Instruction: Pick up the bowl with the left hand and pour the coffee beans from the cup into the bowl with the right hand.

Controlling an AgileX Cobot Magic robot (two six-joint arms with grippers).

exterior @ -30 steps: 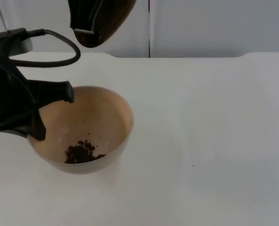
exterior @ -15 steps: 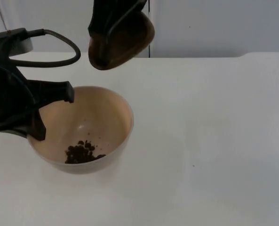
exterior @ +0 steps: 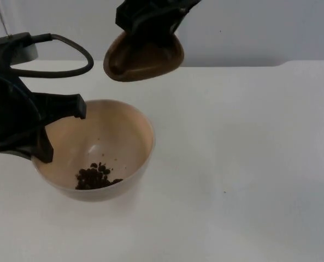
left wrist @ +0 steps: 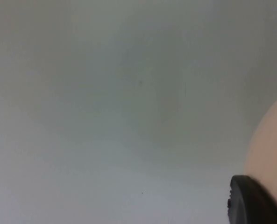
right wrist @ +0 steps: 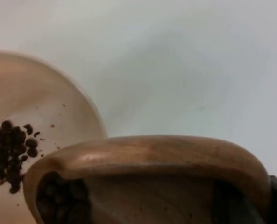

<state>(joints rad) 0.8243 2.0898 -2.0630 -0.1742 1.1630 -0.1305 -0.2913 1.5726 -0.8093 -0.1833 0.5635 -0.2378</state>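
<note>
Left tool [exterior: 52,128] clamps the bowl [exterior: 115,136] rim; right tool [exterior: 151,19] grips the cup [exterior: 145,57] beyond it. Bring the cup level, away from the bowl.

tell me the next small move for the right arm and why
Probably move the cup away from the bowl, to set it down. The right gripper holds it above the bowl's far rim; beans remain inside, and the left gripper holds the bowl.

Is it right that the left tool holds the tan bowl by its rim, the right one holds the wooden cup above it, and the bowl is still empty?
Not quite: the bowl is not empty. The top view shows a small heap of coffee beans in it. The rest stands: the left tool grips its rim and the right tool holds the wooden cup above.
</note>
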